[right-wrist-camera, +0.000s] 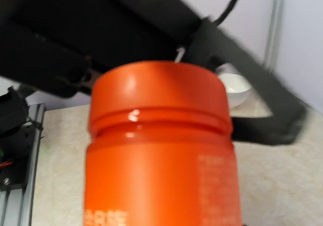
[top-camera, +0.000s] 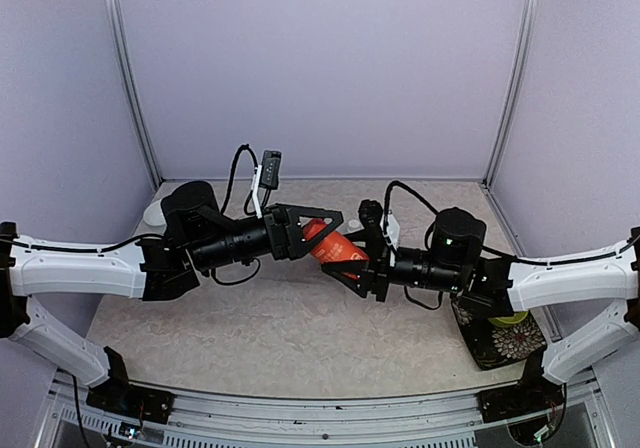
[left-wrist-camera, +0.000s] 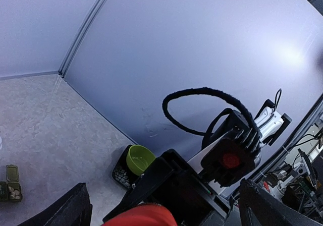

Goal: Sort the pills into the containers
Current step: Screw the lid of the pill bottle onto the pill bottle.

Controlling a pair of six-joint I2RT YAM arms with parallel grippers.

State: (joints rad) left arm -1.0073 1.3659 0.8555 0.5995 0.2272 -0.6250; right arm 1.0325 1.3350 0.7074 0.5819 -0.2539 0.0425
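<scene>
A red-orange bottle (top-camera: 338, 250) hangs in mid-air between my two arms. My right gripper (top-camera: 360, 268) is shut on its body; the bottle fills the right wrist view (right-wrist-camera: 161, 150). My left gripper (top-camera: 320, 233) is open, its jaws standing either side of the bottle's cap end with gaps. In the left wrist view its fingers (left-wrist-camera: 75, 208) sit far apart, with the bottle's top (left-wrist-camera: 141, 216) between them. The dark green pill box (left-wrist-camera: 11, 183) lies on the table with lids up and pills inside. It is hidden in the top view.
A lime-green bowl (top-camera: 510, 318) sits on a dark patterned mat (top-camera: 495, 343) at the right; it also shows in the left wrist view (left-wrist-camera: 140, 158). A white bowl (top-camera: 155, 211) stands at the back left, also seen behind the bottle (right-wrist-camera: 234, 87). Walls enclose the table on three sides.
</scene>
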